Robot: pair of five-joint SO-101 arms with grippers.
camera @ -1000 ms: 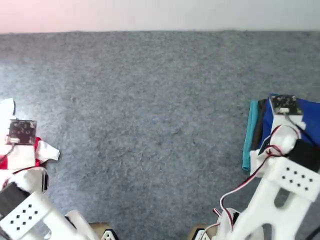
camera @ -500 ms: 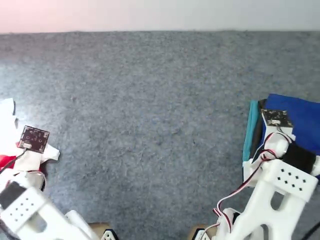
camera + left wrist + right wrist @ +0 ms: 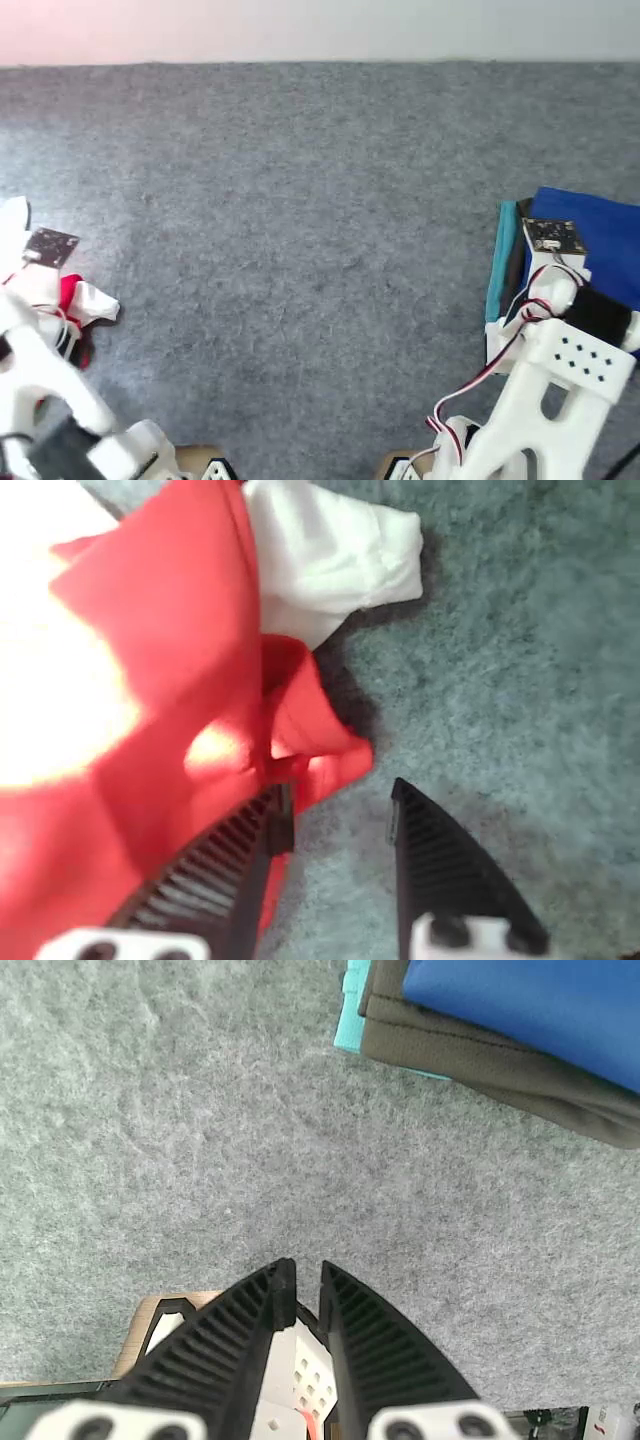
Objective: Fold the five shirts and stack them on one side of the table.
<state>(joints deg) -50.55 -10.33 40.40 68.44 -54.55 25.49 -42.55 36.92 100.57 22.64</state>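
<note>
Left gripper (image 3: 340,792): jaws apart, empty; red shirt (image 3: 190,660) crumpled, hem touching one jaw, bulk just ahead; left arm nearer

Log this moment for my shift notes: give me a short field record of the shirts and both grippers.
folded: blue shirt on top, dark shirt under it, teal shirt lowest visible, stacked at one side of the table
unfolded: red shirt and white shirt, crumpled together at the opposite side
left gripper: open, low over the red shirt's edge, cloth by one finger
right gripper: shut, empty, over bare table beside the folded shirts
progress: three folded, two left
</note>
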